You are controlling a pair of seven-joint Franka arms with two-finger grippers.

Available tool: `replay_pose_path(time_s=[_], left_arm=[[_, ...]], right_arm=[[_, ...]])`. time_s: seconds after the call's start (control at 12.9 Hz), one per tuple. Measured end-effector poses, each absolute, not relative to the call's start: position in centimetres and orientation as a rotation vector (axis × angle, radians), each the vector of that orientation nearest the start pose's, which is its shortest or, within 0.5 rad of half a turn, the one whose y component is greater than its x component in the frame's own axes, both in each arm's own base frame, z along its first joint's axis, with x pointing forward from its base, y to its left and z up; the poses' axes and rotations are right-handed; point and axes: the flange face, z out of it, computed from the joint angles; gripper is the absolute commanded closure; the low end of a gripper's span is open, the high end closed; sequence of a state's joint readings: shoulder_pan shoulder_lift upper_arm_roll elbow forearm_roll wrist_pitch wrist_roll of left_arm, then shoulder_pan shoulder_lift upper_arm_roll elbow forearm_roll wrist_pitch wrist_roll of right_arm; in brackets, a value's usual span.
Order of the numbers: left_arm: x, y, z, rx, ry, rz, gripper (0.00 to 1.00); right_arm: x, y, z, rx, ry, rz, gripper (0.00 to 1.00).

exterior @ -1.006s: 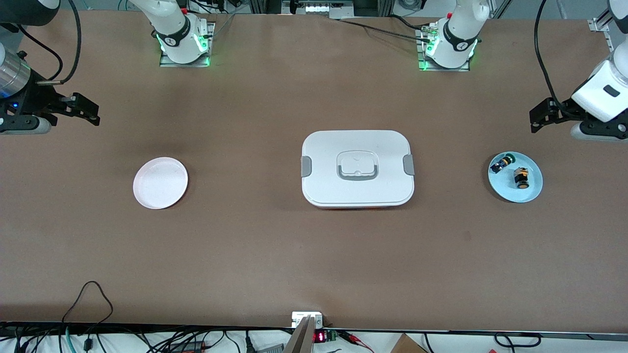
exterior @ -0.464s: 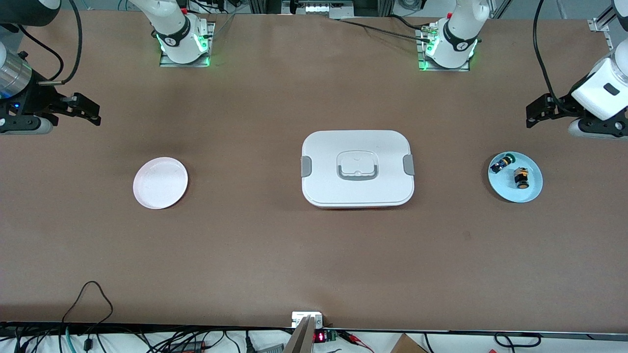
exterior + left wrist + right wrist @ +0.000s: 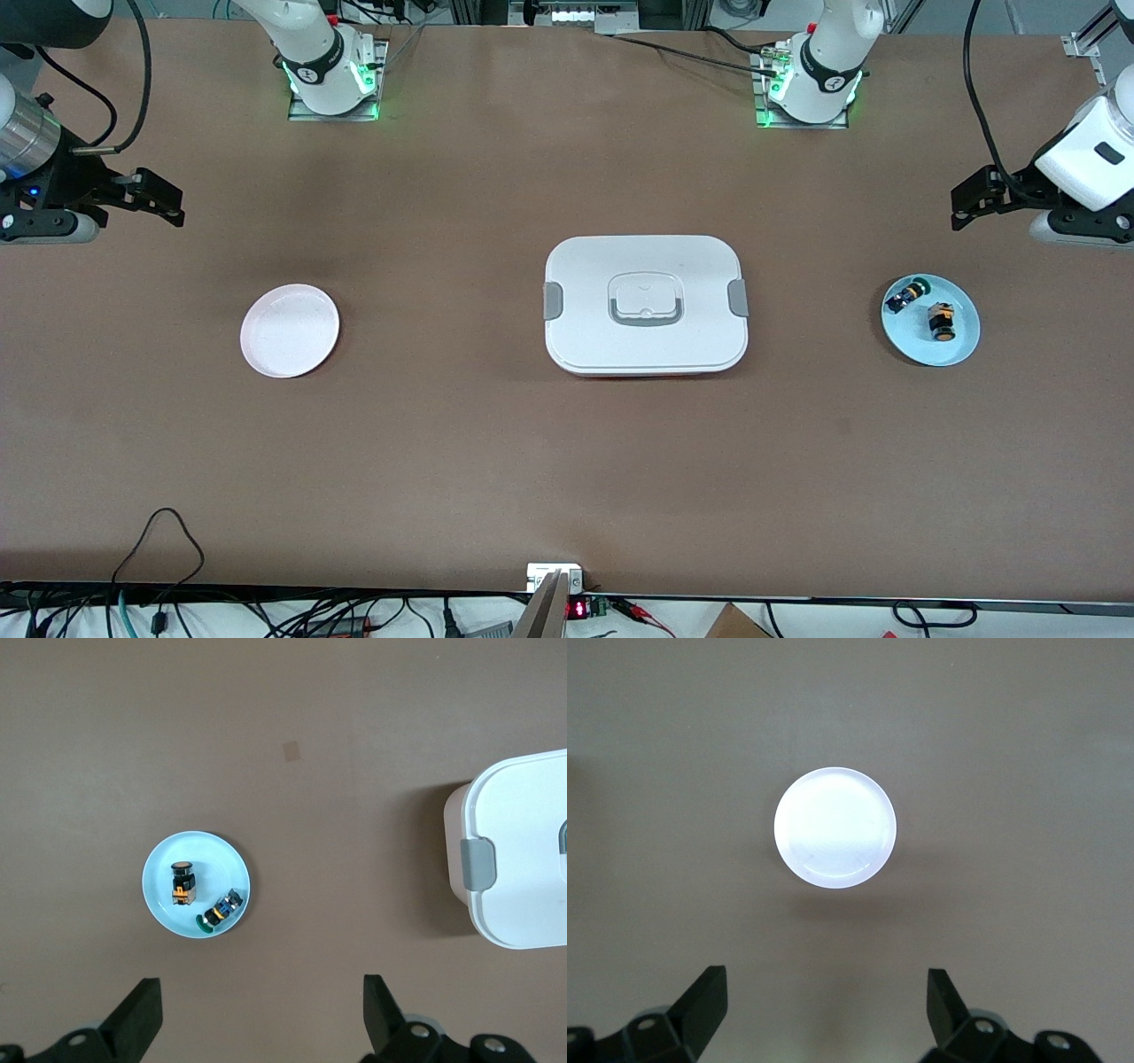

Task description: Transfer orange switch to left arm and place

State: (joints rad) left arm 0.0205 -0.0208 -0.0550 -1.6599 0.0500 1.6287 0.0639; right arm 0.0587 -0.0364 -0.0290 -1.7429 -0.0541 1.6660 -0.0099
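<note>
The orange switch (image 3: pixel 942 321), small and black with an orange band, lies on a light blue plate (image 3: pixel 961 347) at the left arm's end of the table; it also shows in the left wrist view (image 3: pixel 182 883). The white box (image 3: pixel 645 304) with grey clasps sits at the table's middle, its edge in the left wrist view (image 3: pixel 523 859). My left gripper (image 3: pixel 970 199) is open and empty in the air over bare table, beside the blue plate (image 3: pixel 164 904). My right gripper (image 3: pixel 159 197) is open and empty over bare table at the right arm's end.
A small black part with a blue-yellow body and green cap (image 3: pixel 905 295) shares the blue plate, seen also in the left wrist view (image 3: pixel 220 911). An empty pale pink plate (image 3: pixel 290 330) lies toward the right arm's end, seen in the right wrist view (image 3: pixel 834 827). Cables hang along the table's near edge.
The right gripper has not moved. The left gripper shifted a little. Nothing on the table has moved.
</note>
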Motion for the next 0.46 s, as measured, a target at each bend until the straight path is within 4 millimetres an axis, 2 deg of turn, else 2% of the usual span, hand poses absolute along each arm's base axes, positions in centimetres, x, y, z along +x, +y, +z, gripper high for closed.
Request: replay_pose_path(time_s=[0.46], left_arm=[[55.75, -1.46, 59.49, -3.088, 0.159, -0.007, 0.0]], right_arm=[[54.62, 1.34, 57.07, -3.193, -0.081, 0.066, 0.0]])
